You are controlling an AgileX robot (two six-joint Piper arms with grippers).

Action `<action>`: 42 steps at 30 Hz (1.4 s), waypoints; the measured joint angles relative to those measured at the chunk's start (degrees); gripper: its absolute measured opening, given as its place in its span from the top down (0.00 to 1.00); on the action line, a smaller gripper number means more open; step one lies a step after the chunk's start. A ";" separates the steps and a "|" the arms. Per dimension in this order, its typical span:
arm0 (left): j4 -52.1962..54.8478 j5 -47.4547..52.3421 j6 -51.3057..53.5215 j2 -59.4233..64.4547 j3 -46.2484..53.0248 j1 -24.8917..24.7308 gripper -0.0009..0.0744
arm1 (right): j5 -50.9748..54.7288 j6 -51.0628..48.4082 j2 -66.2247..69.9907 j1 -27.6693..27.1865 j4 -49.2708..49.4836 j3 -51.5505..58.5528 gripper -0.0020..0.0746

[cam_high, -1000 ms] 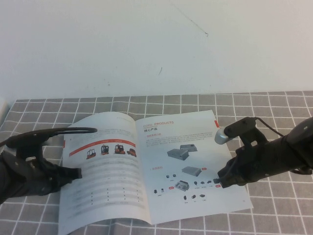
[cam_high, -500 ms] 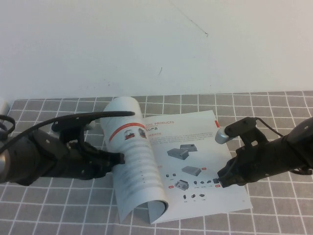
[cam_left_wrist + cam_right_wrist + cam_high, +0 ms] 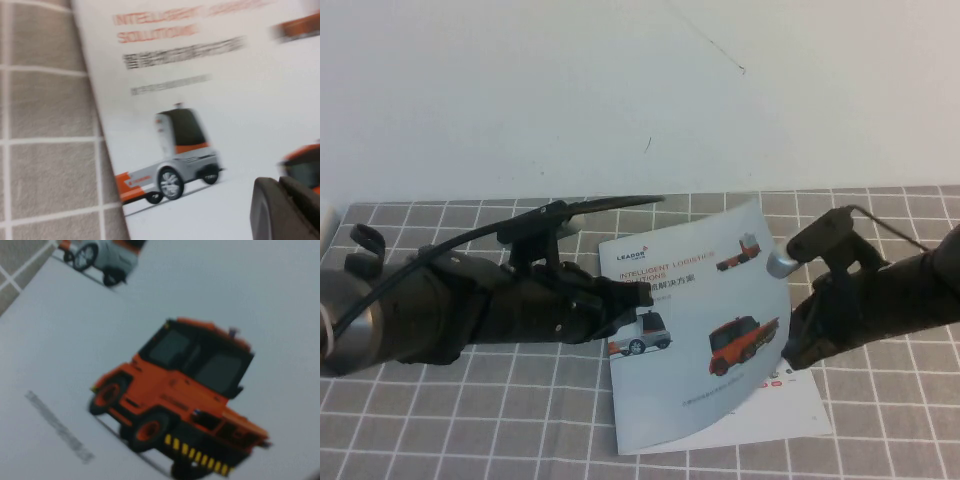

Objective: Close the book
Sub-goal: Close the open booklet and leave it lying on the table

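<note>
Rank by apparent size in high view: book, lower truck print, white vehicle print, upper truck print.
1. book
2-3. lower truck print and white vehicle print: alike, unranked
4. upper truck print
Also: left end effector at book's left edge, right end effector at its right edge.

Raised overview; wrist close-ups of book (image 3: 700, 385)

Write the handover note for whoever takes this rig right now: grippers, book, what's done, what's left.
The left gripper reaches across and rests on the front cover near the spine edge.
The right gripper sits at the right edge of the book, low over the checked cloth.
The book lies on the cloth with its cover side up.
Done: the cover is folded over the pages.
Left: the cover bows and its far right corner is lifted, so it probably needs pressing flat before both arms clear.
</note>
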 joint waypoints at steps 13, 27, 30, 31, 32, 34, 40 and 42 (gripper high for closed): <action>-5.69 1.40 11.97 -9.15 0.00 -0.04 0.99 | 1.12 5.63 -16.51 0.09 -11.48 0.19 0.98; 18.72 7.03 13.36 -34.07 0.00 -0.04 0.99 | 2.11 7.73 -6.31 0.21 -11.83 0.37 0.98; 25.34 8.30 12.72 -39.75 0.00 -0.04 0.99 | 1.76 7.73 -11.45 0.21 -14.24 0.37 0.98; 27.10 8.64 12.22 -41.68 0.00 -0.04 0.99 | 1.76 7.73 -13.88 0.21 -15.03 0.37 0.98; 29.46 8.64 11.30 -43.46 0.00 -0.04 0.99 | 1.76 7.92 -16.53 0.21 -16.05 0.37 0.98; 34.47 8.95 8.43 -46.34 0.00 0.06 0.99 | 1.76 8.86 -21.75 0.21 -17.97 0.46 0.98; 54.98 10.23 -10.36 -54.45 0.00 1.77 0.99 | 1.76 14.21 -40.17 0.21 -26.60 0.46 0.98; 62.91 11.33 -18.08 -56.69 0.00 2.50 0.99 | 2.28 19.37 -46.18 0.21 -31.09 0.46 0.98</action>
